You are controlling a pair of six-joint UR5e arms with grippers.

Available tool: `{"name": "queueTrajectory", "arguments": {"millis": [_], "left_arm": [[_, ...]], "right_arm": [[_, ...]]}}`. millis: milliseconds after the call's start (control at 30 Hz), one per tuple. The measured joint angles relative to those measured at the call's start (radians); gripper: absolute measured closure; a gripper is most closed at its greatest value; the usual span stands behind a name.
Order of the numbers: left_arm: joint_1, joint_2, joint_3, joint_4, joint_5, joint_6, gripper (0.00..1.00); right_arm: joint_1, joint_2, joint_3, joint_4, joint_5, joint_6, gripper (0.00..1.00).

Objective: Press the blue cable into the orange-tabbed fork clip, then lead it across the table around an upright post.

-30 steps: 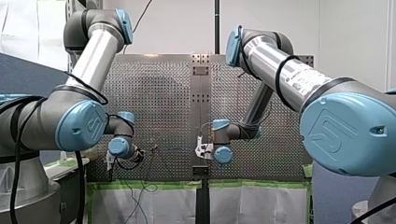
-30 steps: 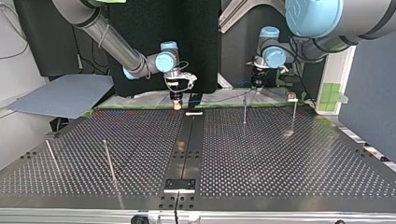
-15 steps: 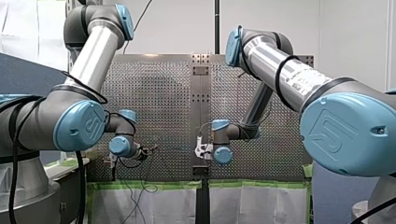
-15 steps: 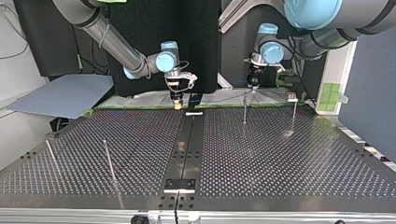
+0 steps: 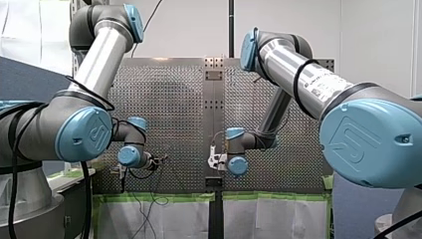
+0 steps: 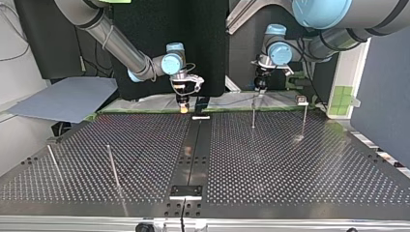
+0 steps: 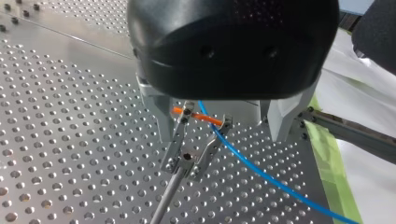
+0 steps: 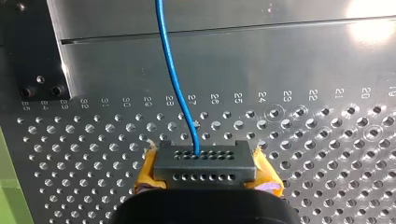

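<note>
My left claw point(image 7: 187, 161) has its tips spread wide open just above an upright post point(image 7: 163, 200). The blue cable point(image 7: 261, 173) is threaded between its fingers point(image 7: 174, 144) and trails over the desk point(image 7: 70, 140). My right claw point(image 8: 205, 161), with yellow pads point(image 8: 148, 173), pinches the same cable's black connector block by the desk's dark middle strip point(image 6: 196, 145).

Seen from the counter's point(image 6: 300, 193) middle in the top view, one post point(image 6: 253, 115) stands at 1 o'clock, another post point(image 6: 304, 120) at 2 and a leaning pair point(image 6: 112, 166) at 9. From 3 to 7 o'clock the way lies open. The blue cable point(image 8: 170, 70) is strung along the 12 o'clock edge.
</note>
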Motion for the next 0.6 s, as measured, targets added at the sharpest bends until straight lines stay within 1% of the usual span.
{"name": "queueTrajectory", "arguments": {"millis": [267, 600], "left_arm": [[-0.006, 0.0, 0.0, 0.0, -0.001, 0.029, 0.0], [-0.01, 0.0, 0.0, 0.0, -0.002, 0.033, 0.0]], "right_arm": [[0.001, 0.002, 0.0, 0.001, 0.0, 0.002, 1.0], [0.001, 0.005, 0.0, 0.011, 0.0, 0.001, 1.0]]}}
